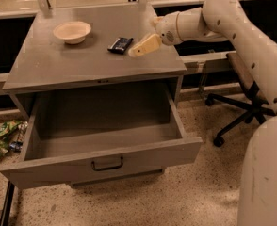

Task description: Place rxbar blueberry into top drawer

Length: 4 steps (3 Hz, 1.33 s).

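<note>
The rxbar blueberry (119, 44), a small dark flat bar, lies on the grey cabinet top (82, 62), right of centre and about midway from front to back. My gripper (139, 49) reaches in from the right and hovers just right of the bar, its cream fingers (145, 45) pointing down-left toward it. The top drawer (105, 161) is pulled wide open below the cabinet top, and its inside is empty. A small dark handle (107, 164) sits centred on its front.
A cream round bowl (72, 31) stands on the cabinet top at the back left. A black office chair (242, 102) stands right of the cabinet. Snack wrappers (4, 138) lie on the floor at the left. My white arm (251, 46) fills the right side.
</note>
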Motion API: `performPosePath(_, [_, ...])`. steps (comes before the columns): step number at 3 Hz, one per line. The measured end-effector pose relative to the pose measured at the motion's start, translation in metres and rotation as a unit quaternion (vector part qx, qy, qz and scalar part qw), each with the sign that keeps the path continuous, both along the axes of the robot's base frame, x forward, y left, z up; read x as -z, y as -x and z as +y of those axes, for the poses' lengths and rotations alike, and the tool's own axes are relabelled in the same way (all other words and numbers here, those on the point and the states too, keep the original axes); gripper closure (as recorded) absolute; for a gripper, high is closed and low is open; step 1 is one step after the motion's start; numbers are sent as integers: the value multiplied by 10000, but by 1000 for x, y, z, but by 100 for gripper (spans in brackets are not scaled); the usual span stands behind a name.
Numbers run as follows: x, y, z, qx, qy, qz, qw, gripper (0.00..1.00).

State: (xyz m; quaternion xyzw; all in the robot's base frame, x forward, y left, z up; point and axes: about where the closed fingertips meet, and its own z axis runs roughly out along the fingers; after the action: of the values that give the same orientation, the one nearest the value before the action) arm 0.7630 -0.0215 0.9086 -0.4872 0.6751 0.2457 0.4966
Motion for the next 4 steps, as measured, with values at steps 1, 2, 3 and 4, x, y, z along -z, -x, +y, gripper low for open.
performPosePath(1, [21,-20,29,-66,175,5,9998,0])
performPosePath(2, [36,-44,41,86,213,92,9997,0])
performPosePath(3, [43,-63,44,302,56,205,9993,0])
performPosePath(4, [51,-76,48,439,-56,310,9985,0])
